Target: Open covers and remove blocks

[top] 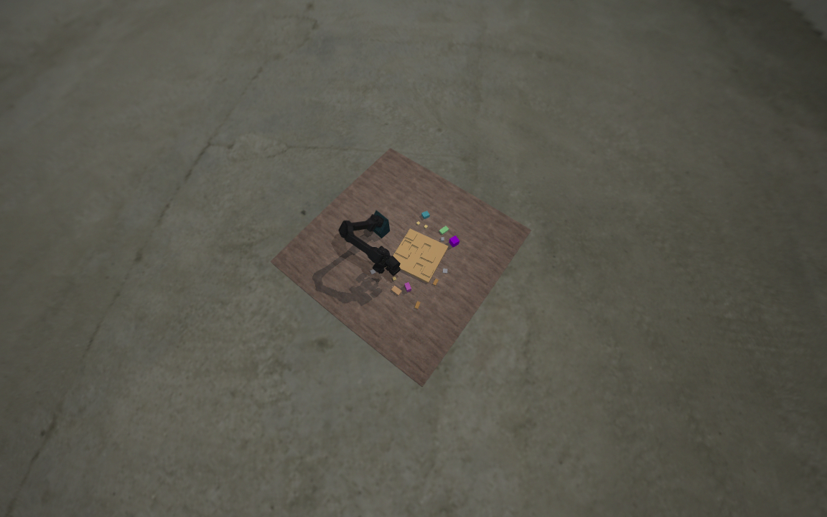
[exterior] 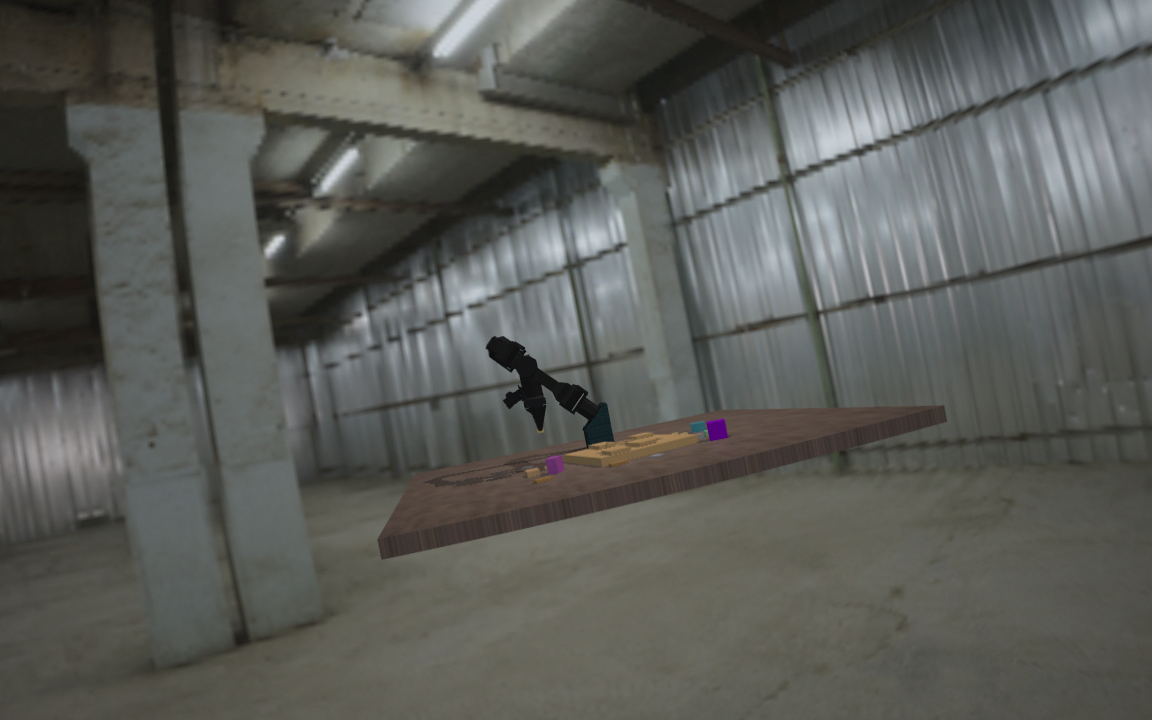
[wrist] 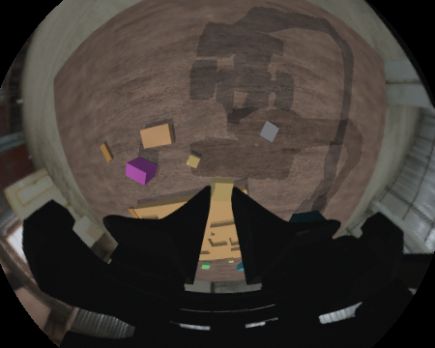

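Note:
My gripper (exterior: 540,430) (wrist: 220,190) is shut on a small yellow block (wrist: 222,188), held above the table near the board's edge. The tan puzzle board (top: 440,251) (exterior: 598,459) (wrist: 171,211) lies partly behind the fingers in the wrist view. Its covers are the same tan; their states are too small to tell. Beside the board lie a magenta block (top: 407,286) (exterior: 554,464) (wrist: 141,171), a light orange block (top: 395,290) (wrist: 156,136), a small yellow block (wrist: 193,160), a grey block (top: 372,271) (wrist: 269,130) and an orange piece (top: 417,304) (wrist: 106,152).
On the far side are a purple cube (top: 454,241) (exterior: 717,429), a green block (top: 444,229) (wrist: 205,266), a teal block (top: 426,215) (exterior: 697,427) and two small yellow pieces. Another grey piece (top: 444,271) and orange piece (top: 435,282) lie close to the board. The arm's base (top: 380,223) (exterior: 598,426) stands nearby.

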Robot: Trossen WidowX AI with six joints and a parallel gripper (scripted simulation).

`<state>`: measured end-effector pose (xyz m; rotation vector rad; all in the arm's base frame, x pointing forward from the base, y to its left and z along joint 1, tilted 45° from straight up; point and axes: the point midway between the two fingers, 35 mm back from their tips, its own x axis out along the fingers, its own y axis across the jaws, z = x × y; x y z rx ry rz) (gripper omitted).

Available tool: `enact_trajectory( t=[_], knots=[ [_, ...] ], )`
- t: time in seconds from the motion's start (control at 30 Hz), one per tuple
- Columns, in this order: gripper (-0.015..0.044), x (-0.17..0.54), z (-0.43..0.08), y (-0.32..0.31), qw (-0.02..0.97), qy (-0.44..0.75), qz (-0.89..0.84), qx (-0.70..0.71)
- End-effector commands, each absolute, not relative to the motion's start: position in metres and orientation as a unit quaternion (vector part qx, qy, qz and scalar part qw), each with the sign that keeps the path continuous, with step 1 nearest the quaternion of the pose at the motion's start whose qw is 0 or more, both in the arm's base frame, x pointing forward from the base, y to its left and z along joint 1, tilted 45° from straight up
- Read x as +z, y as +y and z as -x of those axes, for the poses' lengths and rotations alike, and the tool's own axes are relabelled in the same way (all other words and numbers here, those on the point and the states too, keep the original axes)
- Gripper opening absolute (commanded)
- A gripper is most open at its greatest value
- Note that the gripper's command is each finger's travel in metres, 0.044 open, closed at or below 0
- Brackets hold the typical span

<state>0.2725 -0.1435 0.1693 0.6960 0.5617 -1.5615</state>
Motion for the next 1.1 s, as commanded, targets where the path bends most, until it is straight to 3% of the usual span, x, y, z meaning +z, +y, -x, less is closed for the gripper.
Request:
enact_trajectory(
  t=[0.0,1.07],
  knots=[
    [0.008,0.178,-0.263,-0.15,0.624,0.241,-0.299,-0.681],
    [0.008,0.144,-0.266,-0.182,0.622,0.242,-0.301,-0.68]
  ],
)
